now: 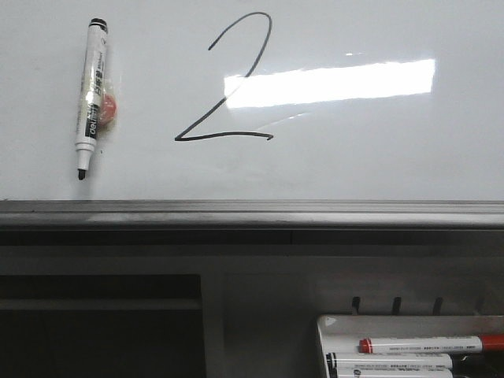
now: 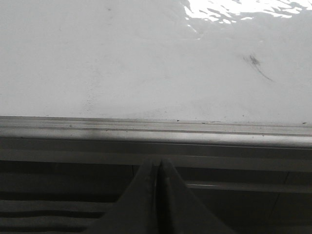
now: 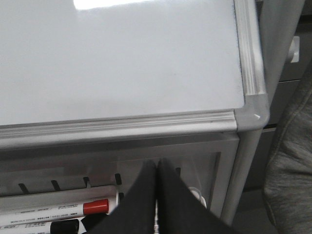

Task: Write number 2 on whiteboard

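A thin black number 2 [image 1: 228,83] is drawn on the whiteboard [image 1: 378,150], left of a bright light reflection. A black-capped white marker [image 1: 91,94] sticks on the board at the left, tip uncovered and pointing down, a red blob behind it. No gripper shows in the front view. My left gripper [image 2: 157,163] is shut and empty below the board's grey rail [image 2: 156,134]. My right gripper [image 3: 157,163] is shut and empty below the board's right corner [image 3: 253,114], above the pen tray.
A white pen tray [image 1: 394,324] at the lower right holds a red-capped marker [image 1: 429,344] and black-capped ones; the red one also shows in the right wrist view [image 3: 58,210]. A grey frame post [image 3: 246,165] stands at the board's right corner. A faint smudge [image 2: 256,64] marks the board.
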